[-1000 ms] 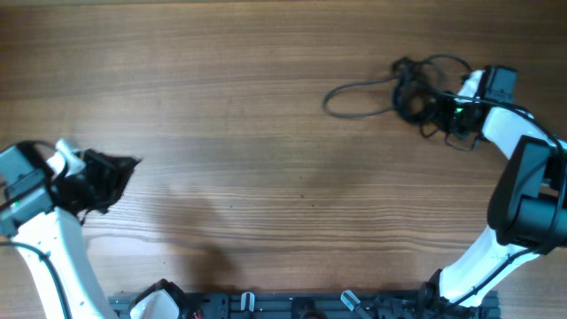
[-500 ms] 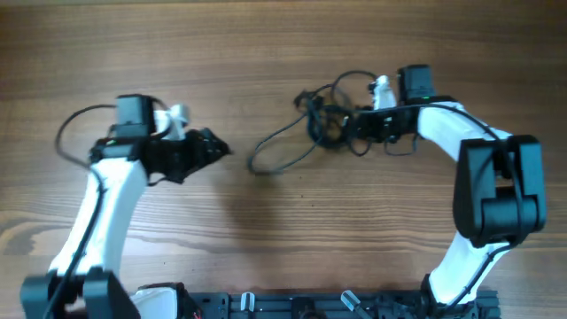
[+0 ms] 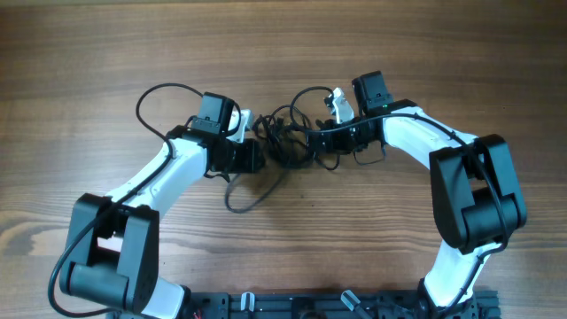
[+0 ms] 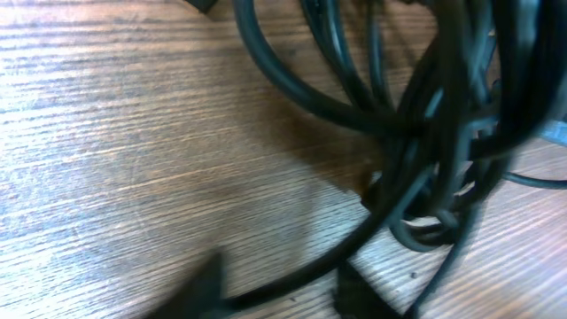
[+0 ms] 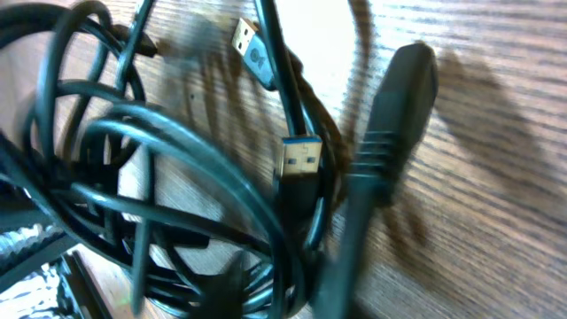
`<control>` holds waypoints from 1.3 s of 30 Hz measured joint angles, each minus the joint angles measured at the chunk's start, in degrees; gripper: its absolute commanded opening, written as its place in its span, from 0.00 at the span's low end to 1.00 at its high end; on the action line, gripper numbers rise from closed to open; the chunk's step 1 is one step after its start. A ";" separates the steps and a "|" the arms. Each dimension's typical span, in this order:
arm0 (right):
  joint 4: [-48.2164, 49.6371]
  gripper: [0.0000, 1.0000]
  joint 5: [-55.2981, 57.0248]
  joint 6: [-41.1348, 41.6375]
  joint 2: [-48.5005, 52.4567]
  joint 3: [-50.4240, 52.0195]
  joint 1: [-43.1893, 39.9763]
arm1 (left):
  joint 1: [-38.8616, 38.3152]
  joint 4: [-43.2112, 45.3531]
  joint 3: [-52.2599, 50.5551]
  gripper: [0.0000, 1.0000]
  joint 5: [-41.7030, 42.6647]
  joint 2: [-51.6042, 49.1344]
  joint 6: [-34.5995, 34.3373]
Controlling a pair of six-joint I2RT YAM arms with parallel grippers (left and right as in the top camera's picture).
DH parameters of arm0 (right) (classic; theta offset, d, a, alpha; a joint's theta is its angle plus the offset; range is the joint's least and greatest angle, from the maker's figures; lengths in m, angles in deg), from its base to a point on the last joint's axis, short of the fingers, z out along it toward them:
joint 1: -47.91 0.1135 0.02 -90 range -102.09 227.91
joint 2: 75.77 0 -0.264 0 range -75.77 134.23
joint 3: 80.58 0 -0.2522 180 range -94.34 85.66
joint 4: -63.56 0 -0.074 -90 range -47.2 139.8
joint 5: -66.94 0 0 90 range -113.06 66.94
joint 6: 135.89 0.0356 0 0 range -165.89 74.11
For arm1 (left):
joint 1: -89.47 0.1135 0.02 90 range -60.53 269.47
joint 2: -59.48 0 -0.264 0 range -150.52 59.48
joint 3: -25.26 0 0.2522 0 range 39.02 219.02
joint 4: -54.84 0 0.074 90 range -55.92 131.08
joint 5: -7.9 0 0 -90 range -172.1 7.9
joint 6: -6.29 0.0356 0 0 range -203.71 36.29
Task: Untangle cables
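Two tools crowd one knot: cables point(image 3: 288, 142) bunched near the middle of the table point(image 3: 89, 53), left tool point(image 3: 251, 156) and right tool point(image 3: 335, 133) close on either side of the clump. Open or gripping: left partly open, cannot tell for the right. Best approach, I judge: each takes a separate strand, then draws apart slowly. USB plugs point(image 5: 301, 159) show; no legible writing.

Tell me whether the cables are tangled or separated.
Tangled. Overhead, the cables sit in one knotted clump with one loop trailing out; the right wrist view shows cords crossing over each other around two USB plugs.
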 measured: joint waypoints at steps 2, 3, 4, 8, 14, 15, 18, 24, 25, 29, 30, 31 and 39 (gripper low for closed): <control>0.94 0.55 -0.48 -0.81 0.00 0.00 0.00 | -0.09 -0.76 0.00 0.04 -0.63 -0.02 0.31; 1.68 0.58 -0.63 -1.16 0.00 0.00 0.00 | -0.02 -1.44 0.00 0.04 -1.03 0.02 0.28; 1.84 0.61 -0.79 -1.57 0.00 0.00 0.00 | 0.15 -2.36 0.00 0.04 -1.20 0.24 0.28; 1.77 0.81 -3.21 -3.63 -0.28 0.00 -0.57 | 0.90 -5.14 0.00 0.04 -1.95 4.11 0.31; 1.95 0.88 -5.07 -8.37 -10.51 0.00 -1.07 | 0.94 -6.32 0.00 0.04 -2.03 13.05 0.31; 2.29 0.88 -5.09 -8.85 -12.57 0.00 -1.07 | 0.94 -6.36 0.00 0.04 -1.51 13.75 0.52; 2.73 0.88 -5.07 -10.88 -16.09 -0.02 -1.07 | 0.98 -7.13 0.00 0.04 4.76 14.27 4.87; 1.11 0.88 -5.05 -18.29 -16.22 0.07 -1.07 | 0.98 -11.13 0.00 0.04 20.15 14.27 16.68; 0.98 0.88 -5.05 -20.22 -16.22 0.33 -1.07 | 0.94 -11.41 0.00 0.04 22.36 14.27 18.21; -0.13 0.88 -5.05 -27.71 -16.22 1.97 -1.07 | 0.92 -11.52 0.00 0.04 27.67 14.27 21.68; -0.66 0.88 -5.05 -29.70 -16.22 2.51 -1.07 | 0.92 -11.54 0.00 0.04 28.48 14.27 22.08; -1.36 0.88 -5.05 -31.65 -16.22 3.08 -1.07 | 0.92 -11.54 0.00 0.04 28.92 14.27 22.43; -1.36 0.89 -6.16 -41.46 -16.22 9.18 -0.44 | 0.94 -11.54 0.00 0.04 29.79 14.29 23.26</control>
